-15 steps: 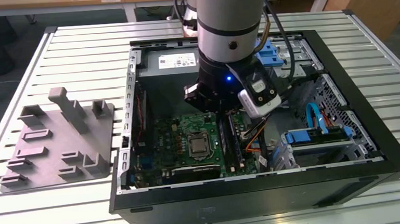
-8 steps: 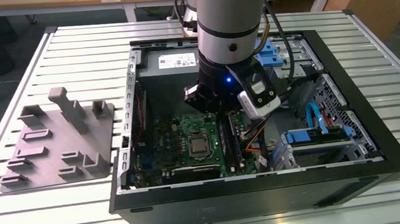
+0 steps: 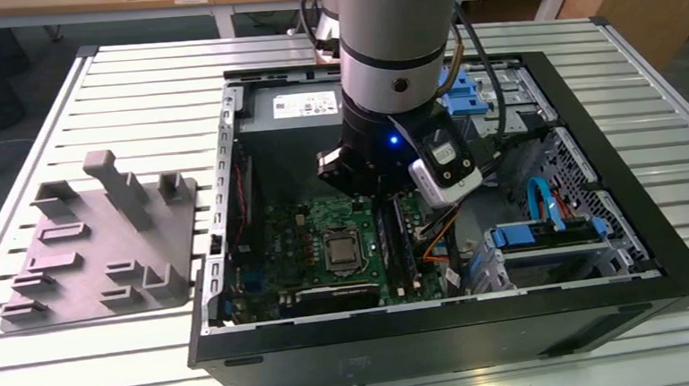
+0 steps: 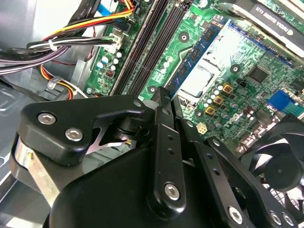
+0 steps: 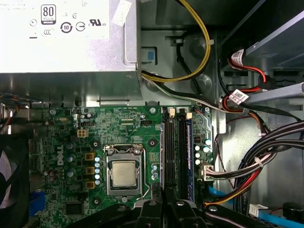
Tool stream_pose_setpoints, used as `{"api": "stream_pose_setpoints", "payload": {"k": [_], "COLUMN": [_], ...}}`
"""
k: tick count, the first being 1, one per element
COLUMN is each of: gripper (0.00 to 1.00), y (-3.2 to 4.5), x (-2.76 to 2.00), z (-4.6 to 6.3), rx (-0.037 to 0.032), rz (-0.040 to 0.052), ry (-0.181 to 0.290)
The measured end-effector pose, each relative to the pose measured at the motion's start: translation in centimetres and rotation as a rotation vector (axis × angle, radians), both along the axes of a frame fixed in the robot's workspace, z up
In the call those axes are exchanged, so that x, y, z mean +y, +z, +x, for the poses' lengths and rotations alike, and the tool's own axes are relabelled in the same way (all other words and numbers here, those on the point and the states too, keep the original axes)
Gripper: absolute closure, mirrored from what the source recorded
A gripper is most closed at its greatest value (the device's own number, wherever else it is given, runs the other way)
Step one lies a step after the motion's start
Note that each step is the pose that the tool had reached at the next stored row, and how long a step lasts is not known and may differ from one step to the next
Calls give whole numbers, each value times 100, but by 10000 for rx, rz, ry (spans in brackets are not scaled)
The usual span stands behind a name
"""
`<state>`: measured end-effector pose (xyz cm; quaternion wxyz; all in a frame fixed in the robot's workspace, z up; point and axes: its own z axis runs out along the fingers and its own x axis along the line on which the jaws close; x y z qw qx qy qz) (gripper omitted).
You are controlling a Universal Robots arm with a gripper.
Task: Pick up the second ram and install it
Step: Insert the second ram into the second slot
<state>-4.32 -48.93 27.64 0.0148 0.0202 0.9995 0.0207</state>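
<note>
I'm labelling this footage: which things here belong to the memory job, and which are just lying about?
In the job:
gripper
memory stick by the gripper's tip
black memory slots
open computer case

Just lying about:
grey tray
processor
power supply
fan
bundled cables

Open computer case (image 3: 636, 265) on slatted table (image 3: 133, 71), fixture tray (image 3: 96, 244) beside it at the exterior view's left; motherboard (image 3: 311, 240) inside, arm (image 3: 390, 56) reaching in from above
</note>
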Motion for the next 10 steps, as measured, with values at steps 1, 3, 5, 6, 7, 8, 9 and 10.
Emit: {"api": "stream_pose_setpoints", "payload": {"k": [1, 3, 5, 6, 7, 8, 9, 10], "gripper": [86, 86, 86, 86, 86, 86, 86, 86], "y": [-7, -28, -56, -72, -88, -106, -124, -143], "x": [0, 0, 0, 0, 0, 0, 0, 0], "z": [0, 0, 0, 0, 0, 0, 0, 0], "rx": [0, 0, 0, 1, 1, 1, 2, 2], "rz": [-1, -1, -1, 0, -1, -1, 0, 0], "ry": [0, 0, 0, 1, 0, 0, 0, 0]}}
